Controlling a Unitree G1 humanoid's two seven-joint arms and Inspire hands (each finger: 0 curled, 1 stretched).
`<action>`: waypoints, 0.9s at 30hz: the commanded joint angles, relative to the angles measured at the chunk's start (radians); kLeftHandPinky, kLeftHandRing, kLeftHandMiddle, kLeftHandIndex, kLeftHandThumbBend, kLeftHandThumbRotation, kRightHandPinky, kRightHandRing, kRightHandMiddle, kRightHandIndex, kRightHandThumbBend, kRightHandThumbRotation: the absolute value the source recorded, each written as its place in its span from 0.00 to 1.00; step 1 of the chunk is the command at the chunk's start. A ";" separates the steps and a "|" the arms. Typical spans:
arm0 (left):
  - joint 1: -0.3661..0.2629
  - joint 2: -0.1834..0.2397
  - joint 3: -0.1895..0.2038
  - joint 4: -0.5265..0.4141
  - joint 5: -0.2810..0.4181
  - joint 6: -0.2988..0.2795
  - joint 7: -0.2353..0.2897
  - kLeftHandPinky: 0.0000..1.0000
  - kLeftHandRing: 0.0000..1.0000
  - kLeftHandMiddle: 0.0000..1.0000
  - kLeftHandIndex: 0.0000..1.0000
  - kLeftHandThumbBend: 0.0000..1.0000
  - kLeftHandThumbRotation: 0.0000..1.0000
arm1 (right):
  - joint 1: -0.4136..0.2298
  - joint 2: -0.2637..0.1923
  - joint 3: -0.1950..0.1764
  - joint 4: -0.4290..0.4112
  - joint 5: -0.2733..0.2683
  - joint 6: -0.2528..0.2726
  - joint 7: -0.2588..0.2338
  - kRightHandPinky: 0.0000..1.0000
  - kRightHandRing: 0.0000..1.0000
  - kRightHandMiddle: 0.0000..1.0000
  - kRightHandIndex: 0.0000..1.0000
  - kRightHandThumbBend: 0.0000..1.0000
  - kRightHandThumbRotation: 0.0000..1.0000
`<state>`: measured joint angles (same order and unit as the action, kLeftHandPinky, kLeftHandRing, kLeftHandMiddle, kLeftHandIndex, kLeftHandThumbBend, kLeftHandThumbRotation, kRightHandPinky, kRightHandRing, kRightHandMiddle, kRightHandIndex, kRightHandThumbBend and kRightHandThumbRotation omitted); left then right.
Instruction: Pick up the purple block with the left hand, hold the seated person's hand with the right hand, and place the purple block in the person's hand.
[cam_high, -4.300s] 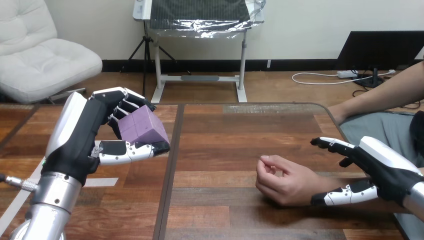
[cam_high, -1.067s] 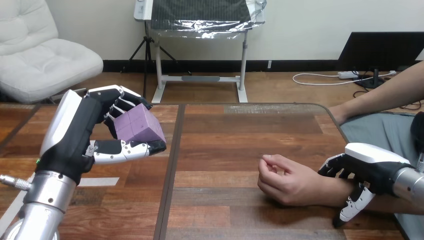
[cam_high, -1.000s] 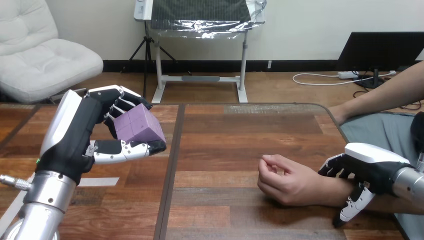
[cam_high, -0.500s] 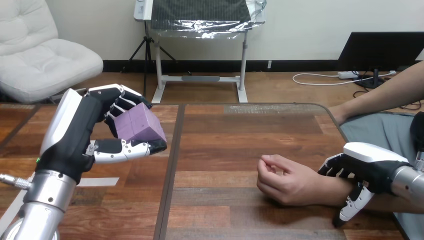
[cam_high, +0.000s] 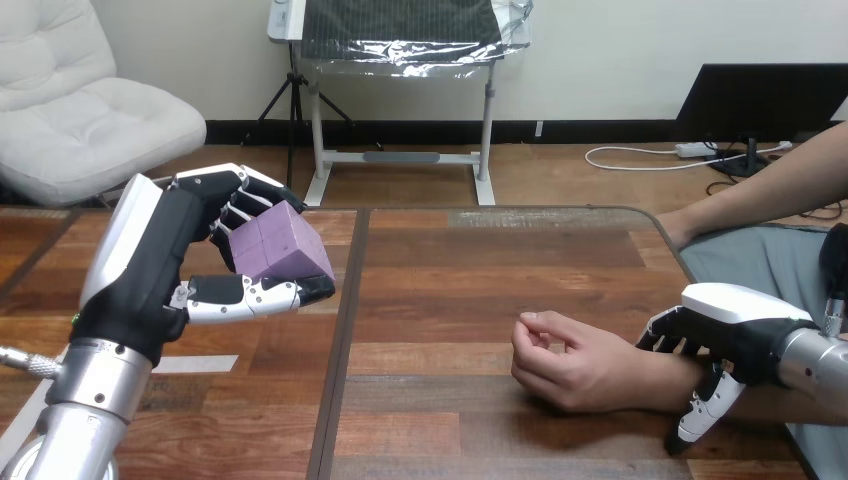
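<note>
Wooden table (cam_high: 480, 290): plank surface across the lower frame, with a dark seam (cam_high: 340, 340) left of centre. Left hand (cam_high: 150, 270): centre left, raised above the table, fingers and thumb curled round the load. Right hand (cam_high: 735, 325): lower right, fingers curled over the person's wrist (cam_high: 660, 378). Person's hand (cam_high: 570, 360): loosely curled, resting on the table at lower centre-right. Purple block (cam_high: 280, 243): in the left hand's grasp, clear of the table.

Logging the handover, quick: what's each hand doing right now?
Left hand: closed on the purple block, raised.
Right hand: half open over the person's wrist.
</note>
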<state>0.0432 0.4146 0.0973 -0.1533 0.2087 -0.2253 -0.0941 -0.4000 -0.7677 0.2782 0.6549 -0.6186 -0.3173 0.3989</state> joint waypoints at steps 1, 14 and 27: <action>-0.055 0.003 0.024 -0.041 -0.011 -0.020 0.006 0.31 0.37 0.41 0.42 0.58 0.00 | 0.044 -0.003 0.063 0.057 -0.041 0.015 0.015 0.45 0.59 0.66 0.69 0.98 0.09; -0.055 0.006 0.025 -0.043 -0.013 -0.021 0.004 0.30 0.36 0.41 0.42 0.57 0.00 | 0.036 0.001 0.087 0.093 -0.046 -0.013 -0.021 0.20 0.29 0.41 0.56 0.98 0.08; -0.058 0.006 0.023 -0.034 -0.017 -0.025 0.001 0.30 0.36 0.41 0.42 0.57 0.00 | 0.028 0.003 0.090 0.115 -0.034 -0.031 -0.032 0.15 0.25 0.36 0.45 0.95 0.09</action>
<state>0.0432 0.4146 0.0987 -0.1532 0.2039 -0.2259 -0.0944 -0.4265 -0.7735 0.3165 0.6921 -0.6285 -0.3460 0.3604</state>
